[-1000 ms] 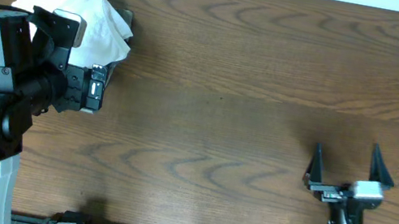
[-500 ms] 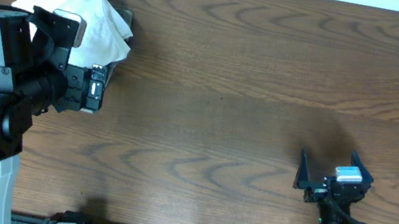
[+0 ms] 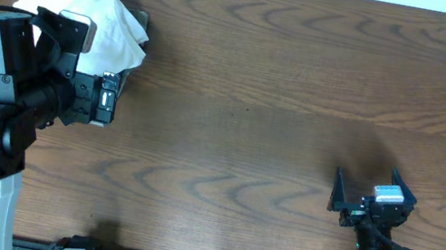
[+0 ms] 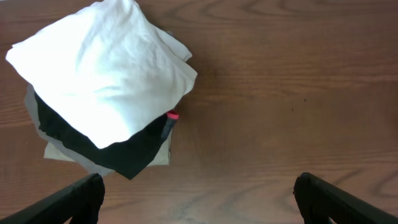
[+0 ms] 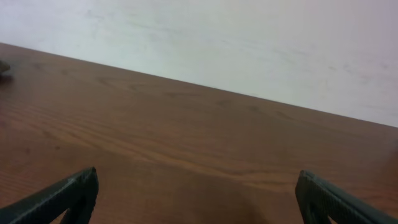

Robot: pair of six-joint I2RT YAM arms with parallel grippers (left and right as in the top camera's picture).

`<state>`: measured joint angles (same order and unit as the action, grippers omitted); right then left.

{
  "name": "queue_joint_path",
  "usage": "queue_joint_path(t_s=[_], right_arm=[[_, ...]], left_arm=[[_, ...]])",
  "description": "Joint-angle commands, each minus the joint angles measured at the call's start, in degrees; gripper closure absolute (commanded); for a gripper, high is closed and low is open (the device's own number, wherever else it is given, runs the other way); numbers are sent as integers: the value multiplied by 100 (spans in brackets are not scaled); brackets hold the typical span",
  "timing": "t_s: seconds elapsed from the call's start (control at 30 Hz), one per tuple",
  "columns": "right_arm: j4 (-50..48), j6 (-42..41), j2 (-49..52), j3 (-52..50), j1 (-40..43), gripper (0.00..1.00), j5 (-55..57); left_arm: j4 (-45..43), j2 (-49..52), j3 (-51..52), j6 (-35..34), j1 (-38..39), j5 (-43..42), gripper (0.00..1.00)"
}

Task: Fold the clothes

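Note:
The white T-shirt (image 3: 100, 11) lies folded on top of a stack at the table's far left. In the left wrist view (image 4: 106, 74) its print is hidden. My left gripper (image 3: 97, 96) hovers just in front of the stack. Its fingers (image 4: 199, 202) are spread wide, open and empty, over bare wood. My right gripper (image 3: 366, 198) is at the front right, far from the shirt. It is open and empty (image 5: 199, 199) and points level across the table towards the far wall.
Under the shirt lie a black folded garment (image 4: 124, 152) and a grey one (image 4: 59, 150). A small red tag (image 4: 173, 116) sticks out at the stack's right edge. The wooden table (image 3: 286, 81) runs to a white far wall (image 5: 249, 43).
A second ago the right gripper stood farther right; it drew back to the left and tilted, then stayed still. The left arm and the stack have not moved.

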<state>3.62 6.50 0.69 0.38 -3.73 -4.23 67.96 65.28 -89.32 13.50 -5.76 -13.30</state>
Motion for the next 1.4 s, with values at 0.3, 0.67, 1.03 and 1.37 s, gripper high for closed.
queue_joint_path(t_s=[0.3,0.67,1.03,1.37], right_arm=[[28,42,-9,-7,-57,1,33],[28,42,-9,-7,-57,1,33],[28,39,-9,-7,-57,1,33],[28,42,-9,-7,-57,1,35]], left_arm=[[57,-323,28,-22,33,46,2],[-1816,-2780,1711,-33,33,79,2],[-3543,-4881,4330,-33,33,72,2],[-4701,-5949,5991,-33,33,72,2]])
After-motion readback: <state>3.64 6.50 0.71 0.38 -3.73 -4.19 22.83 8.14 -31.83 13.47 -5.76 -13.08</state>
